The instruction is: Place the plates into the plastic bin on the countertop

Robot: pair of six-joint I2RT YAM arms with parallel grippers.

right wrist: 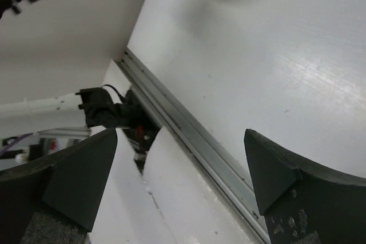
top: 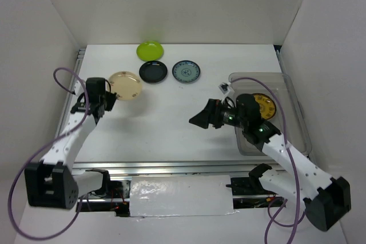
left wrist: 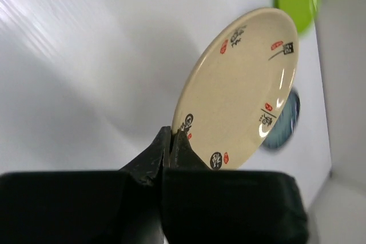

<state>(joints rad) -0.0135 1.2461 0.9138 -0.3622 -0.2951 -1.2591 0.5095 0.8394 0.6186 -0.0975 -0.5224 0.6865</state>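
Observation:
My left gripper point(top: 110, 96) is shut on the rim of a cream plate point(top: 125, 85) with black and red marks and holds it tilted above the countertop point(top: 166, 118); the left wrist view shows the plate point(left wrist: 240, 84) pinched between the fingertips point(left wrist: 171, 141). A lime green plate point(top: 150, 50), a black plate point(top: 153, 71) and a blue-grey patterned plate point(top: 186, 72) lie at the back. The clear plastic bin point(top: 294, 104) stands at the right with an amber-brown plate point(top: 266, 107) inside. My right gripper point(top: 200, 120) is open and empty, left of the bin, above the countertop point(right wrist: 257, 44).
White walls enclose the countertop on three sides. A metal rail point(top: 160, 167) runs along the near edge and also shows in the right wrist view point(right wrist: 189, 130). Purple cables loop beside both arms.

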